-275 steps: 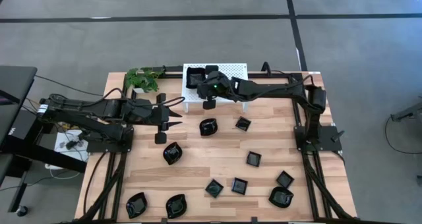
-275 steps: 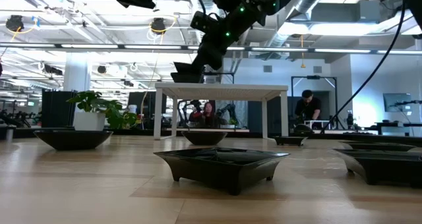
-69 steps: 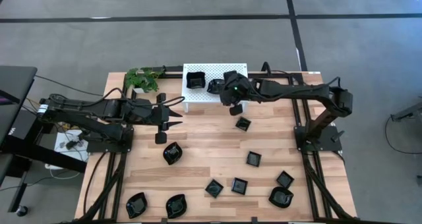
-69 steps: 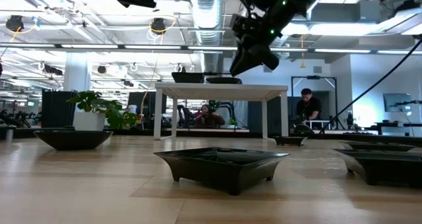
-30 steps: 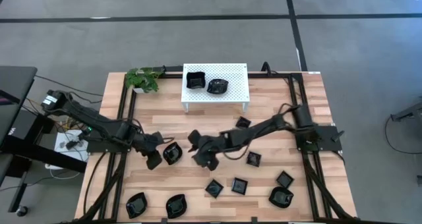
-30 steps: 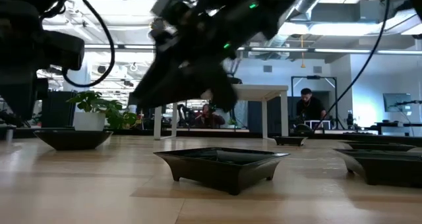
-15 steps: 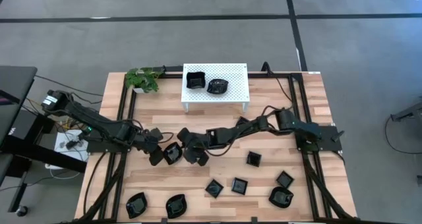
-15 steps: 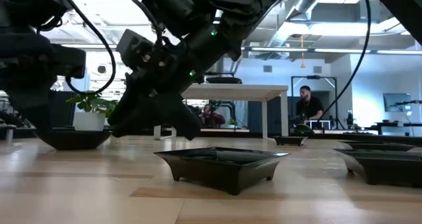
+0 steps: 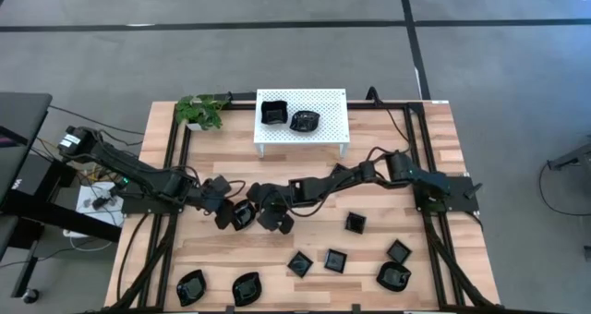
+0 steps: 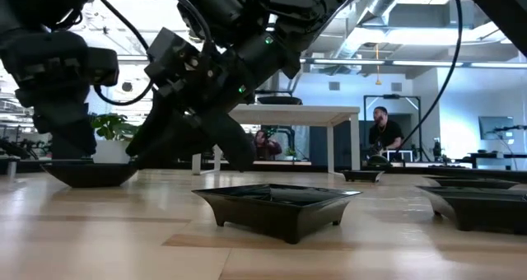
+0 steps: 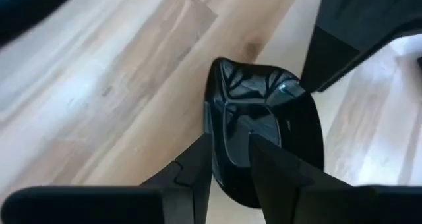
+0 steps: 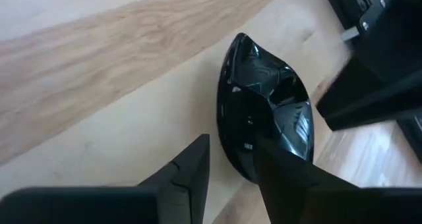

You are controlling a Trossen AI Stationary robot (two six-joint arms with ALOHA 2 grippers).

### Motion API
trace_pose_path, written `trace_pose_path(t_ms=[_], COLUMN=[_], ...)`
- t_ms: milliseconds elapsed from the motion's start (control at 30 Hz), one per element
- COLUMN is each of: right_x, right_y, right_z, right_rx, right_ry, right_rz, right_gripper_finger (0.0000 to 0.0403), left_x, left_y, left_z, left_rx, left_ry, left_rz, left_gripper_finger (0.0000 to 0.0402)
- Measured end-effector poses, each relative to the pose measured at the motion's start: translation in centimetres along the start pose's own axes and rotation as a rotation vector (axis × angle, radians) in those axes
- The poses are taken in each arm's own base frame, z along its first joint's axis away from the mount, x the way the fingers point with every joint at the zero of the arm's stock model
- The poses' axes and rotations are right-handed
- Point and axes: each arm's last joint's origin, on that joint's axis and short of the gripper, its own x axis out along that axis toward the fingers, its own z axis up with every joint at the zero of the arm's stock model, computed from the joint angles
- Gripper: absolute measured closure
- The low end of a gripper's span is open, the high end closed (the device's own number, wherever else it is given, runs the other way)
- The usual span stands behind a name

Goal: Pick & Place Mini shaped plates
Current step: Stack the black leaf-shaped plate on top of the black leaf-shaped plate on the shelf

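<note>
glossy black leaf-shaped plate [image 9: 243,214] sits left of centre in the high view, its rim straddled by both the left gripper [image 11: 229,159] and the right gripper [image 12: 232,159], each pair of fingers slightly apart. two more plates rest on the white rack [image 9: 334,120] at upper centre.

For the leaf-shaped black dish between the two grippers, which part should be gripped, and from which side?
Grip the thin raised rim along a long side, one finger inside the bowl and one outside. The leaf-shaped dish lies flat on the table, so probably come steeply from above. The left gripper and right gripper each straddle a rim like this, from opposite sides; only one is needed.
</note>
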Motion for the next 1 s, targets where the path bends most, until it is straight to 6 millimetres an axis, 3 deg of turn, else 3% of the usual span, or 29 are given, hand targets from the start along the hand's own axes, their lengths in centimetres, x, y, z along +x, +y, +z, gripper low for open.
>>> trace_pose_path(t_ms=[600, 1000], right_x=[-0.07, -0.02], right_y=[-0.5, -0.14], right_z=[-0.6, -0.41], right_rx=[0.008, 0.048], right_ry=[0.0, 0.008], right_rz=[-0.005, 0.011], right_gripper_finger=[0.04, 0.0319], left_x=[-0.08, -0.09], left_y=[-0.28, -0.28], left_z=[-0.22, -0.26], left_rx=[-0.075, -0.126], left_ry=[0.098, 0.104], left_rz=[-0.08, -0.076], left_gripper_finger=[0.03, 0.03])
